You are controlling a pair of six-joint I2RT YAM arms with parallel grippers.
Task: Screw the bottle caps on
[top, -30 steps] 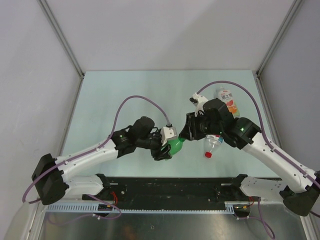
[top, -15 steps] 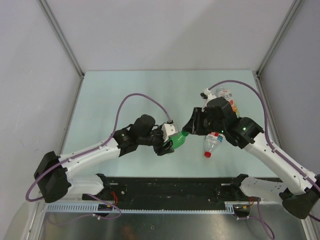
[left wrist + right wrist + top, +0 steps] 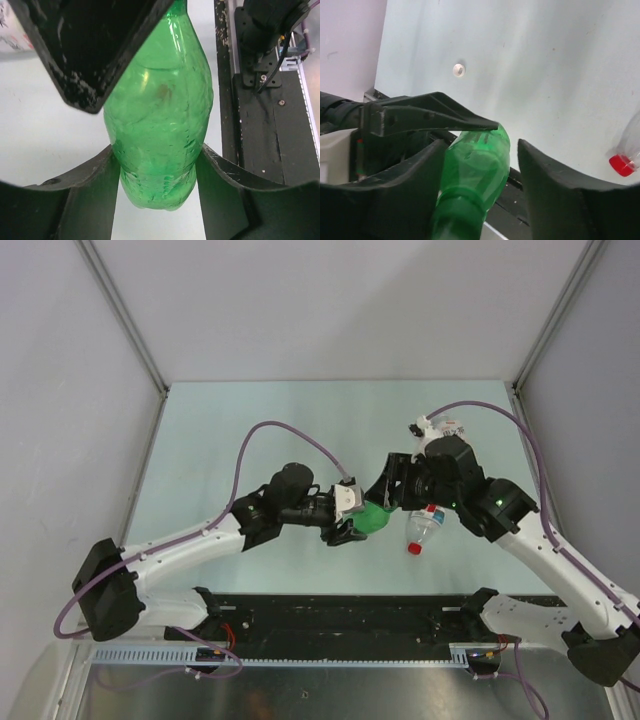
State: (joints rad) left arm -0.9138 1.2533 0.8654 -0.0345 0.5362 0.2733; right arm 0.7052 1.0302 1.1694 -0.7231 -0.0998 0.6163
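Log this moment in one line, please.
left gripper: shut on green bottle | right gripper: open around its neck | red-capped bottle: lying on table

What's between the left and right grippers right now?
The green bottle: left gripper grips its body, right gripper straddles its neck end, open. Clearest in top view.

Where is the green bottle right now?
In the top view, the green bottle is near the middle of the table, clamped in the left hand, its neck between the fingers of the right hand. The red-capped clear bottle lies just right of it.
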